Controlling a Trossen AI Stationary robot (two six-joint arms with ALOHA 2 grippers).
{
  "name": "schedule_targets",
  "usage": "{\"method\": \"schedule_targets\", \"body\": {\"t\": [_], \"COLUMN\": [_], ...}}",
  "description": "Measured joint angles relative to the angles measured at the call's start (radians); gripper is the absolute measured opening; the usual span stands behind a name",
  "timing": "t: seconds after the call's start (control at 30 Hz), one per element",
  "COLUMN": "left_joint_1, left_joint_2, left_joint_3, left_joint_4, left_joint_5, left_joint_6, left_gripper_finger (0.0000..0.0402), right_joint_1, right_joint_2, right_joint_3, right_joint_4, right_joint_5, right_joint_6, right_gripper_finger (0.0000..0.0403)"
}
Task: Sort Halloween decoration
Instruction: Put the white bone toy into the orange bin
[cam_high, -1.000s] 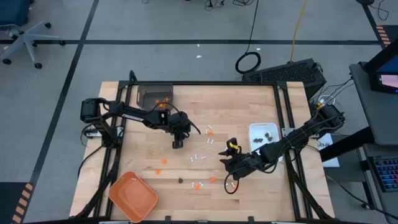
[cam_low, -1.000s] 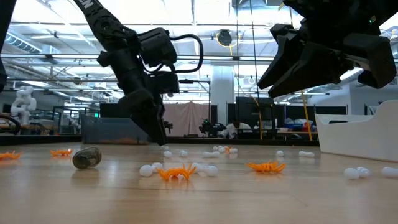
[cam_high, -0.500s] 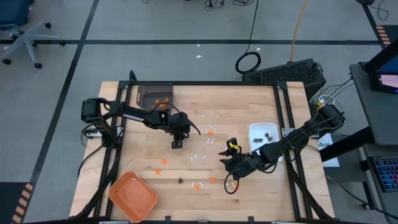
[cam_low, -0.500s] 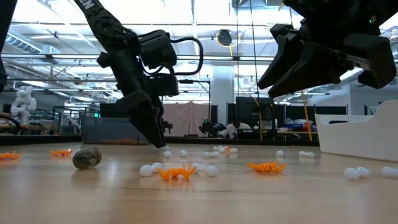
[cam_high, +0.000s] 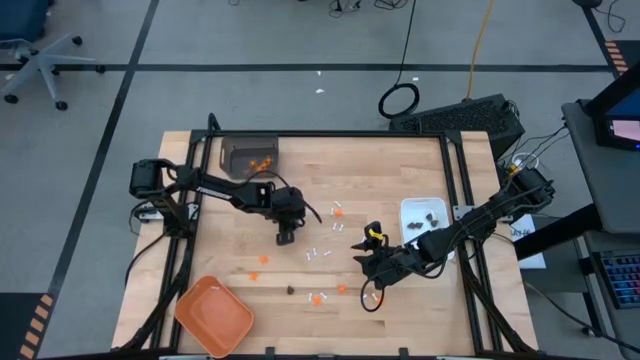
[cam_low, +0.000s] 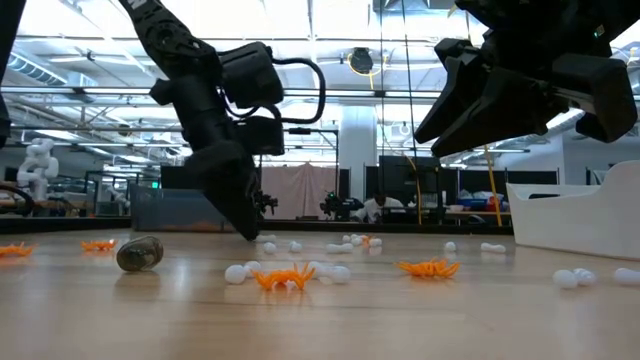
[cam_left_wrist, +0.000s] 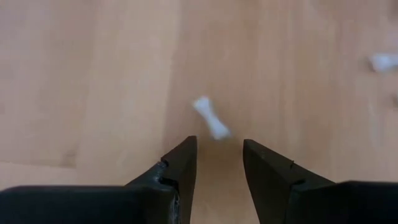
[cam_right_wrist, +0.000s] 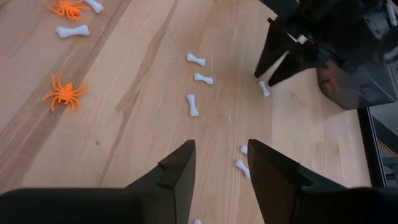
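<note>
Pale wooden boards make up the counter (cam_high: 400, 170), and scattered over its middle lie small white sticks (cam_right_wrist: 193, 104), orange bits (cam_right_wrist: 64, 95) and a few dark brown-black bits (cam_low: 139, 253). Left end effector (cam_left_wrist: 219, 163) hangs low near the middle, fingers parted and empty, with one white stick (cam_left_wrist: 210, 117) lying just ahead of its tips. Right end effector (cam_right_wrist: 221, 163) hovers nearer the right edge beside a white dish (cam_high: 424, 211), also parted, gripping nothing. An orange tray (cam_high: 213, 316) sits at the front left corner.
</note>
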Motion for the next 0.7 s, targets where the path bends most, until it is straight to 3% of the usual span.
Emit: {"method": "schedule_targets", "body": {"t": [0.4,0.7], "left_joint_1": [-0.031,-0.061], "left_joint_2": [0.012,0.089], "left_joint_3": [0.000,0.003], "left_joint_4": [0.065,0.130], "left_joint_5": [-0.109,-0.184], "left_joint_6": [-0.208,-0.217], "left_gripper_finger": [0.0132,0.0131], "right_joint_1": [0.000,0.000], "right_joint_2": [0.000,0.000], "right_joint_3": [0.000,0.000], "right_joint_4": [0.000,0.000], "right_joint_5": [0.000,0.000], "right_joint_6": [0.000,0.000], "right_gripper_finger": [0.0130,0.0130]}}
